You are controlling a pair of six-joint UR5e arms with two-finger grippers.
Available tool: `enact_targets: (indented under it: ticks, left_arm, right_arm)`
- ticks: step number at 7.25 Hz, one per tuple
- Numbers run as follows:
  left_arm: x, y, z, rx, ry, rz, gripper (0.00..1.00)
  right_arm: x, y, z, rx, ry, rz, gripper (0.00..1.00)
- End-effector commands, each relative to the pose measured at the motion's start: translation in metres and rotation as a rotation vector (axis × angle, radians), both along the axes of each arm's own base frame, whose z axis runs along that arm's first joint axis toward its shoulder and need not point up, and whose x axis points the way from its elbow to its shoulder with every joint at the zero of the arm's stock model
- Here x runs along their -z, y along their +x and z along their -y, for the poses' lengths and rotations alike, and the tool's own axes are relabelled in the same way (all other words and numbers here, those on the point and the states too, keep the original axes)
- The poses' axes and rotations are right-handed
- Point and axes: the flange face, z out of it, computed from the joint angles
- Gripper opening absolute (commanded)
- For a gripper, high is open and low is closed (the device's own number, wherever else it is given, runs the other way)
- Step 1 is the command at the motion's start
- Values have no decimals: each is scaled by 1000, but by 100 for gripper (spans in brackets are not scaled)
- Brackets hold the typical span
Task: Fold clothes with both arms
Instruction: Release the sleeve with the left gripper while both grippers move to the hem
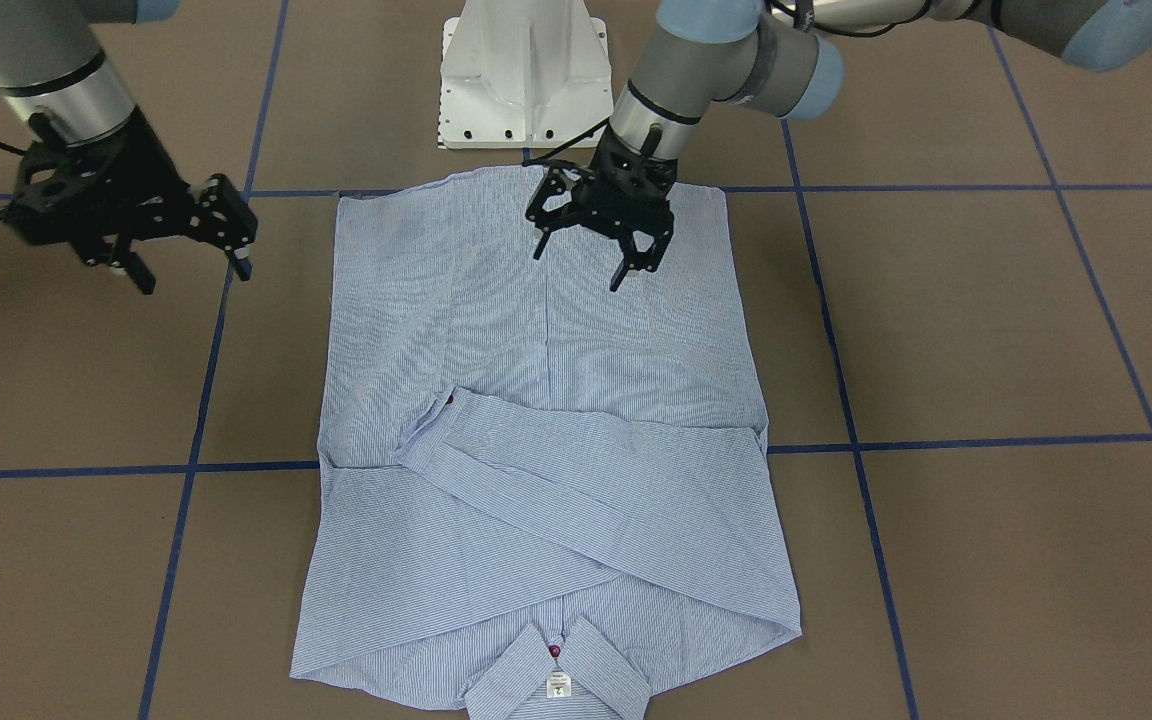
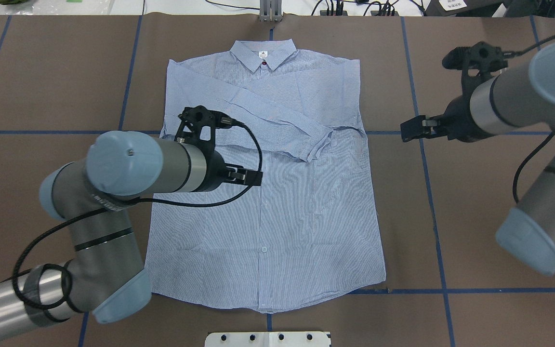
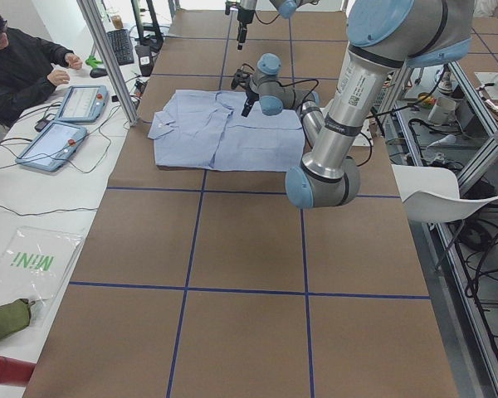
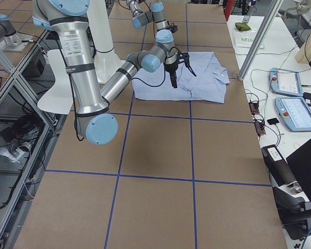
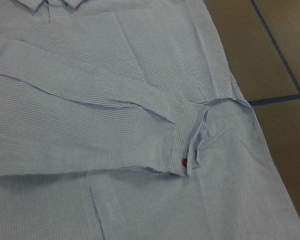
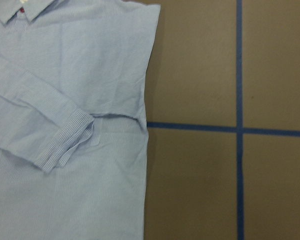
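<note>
Left black two-finger gripper (image 1: 581, 262): jaws spread, nothing held. It hovers over the lower body of the light blue white-striped long-sleeved shirt (image 1: 546, 520), toward the hem (image 1: 456, 178); it does not touch the cloth. Right black two-finger gripper (image 1: 194, 272): also spread and empty, over the brown table with blue tape lines (image 1: 986, 320), just beside the shirt's side edge, off the fabric.

Step looks like going in for a body fold. To do it well, pinch matching points on opposite edges, lift both together, keep the folded sleeve from sliding and lay the edges square.

Shirt lies flat, collar (image 2: 263, 50) far from the robot. A sleeve is folded across the chest, its cuff (image 5: 190, 140) toward the robot's right.
</note>
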Motion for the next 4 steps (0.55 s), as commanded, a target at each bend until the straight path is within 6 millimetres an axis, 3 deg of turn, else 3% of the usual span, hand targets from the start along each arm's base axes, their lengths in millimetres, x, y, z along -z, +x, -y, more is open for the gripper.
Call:
enact_targets:
  ticks: [1,2,3,4]
  left_arm:
    - [-52,-36,-28,-3,-47,46,100]
    - [-95,-39,-58,11,-159,69,100]
    - [-118,-34,-88,58,-197,82,100]
    - [-141,-31,-105,51,-223,122,100]
  right_arm:
    - [2,-55,-103,-48,-38,3,100]
    - [-9,-74,-140,-81,-45,-15,100]
    - [-5,-81,-157,-93,-66,8,100]
    - [-9,-86,-167,-88,-58,9,100]
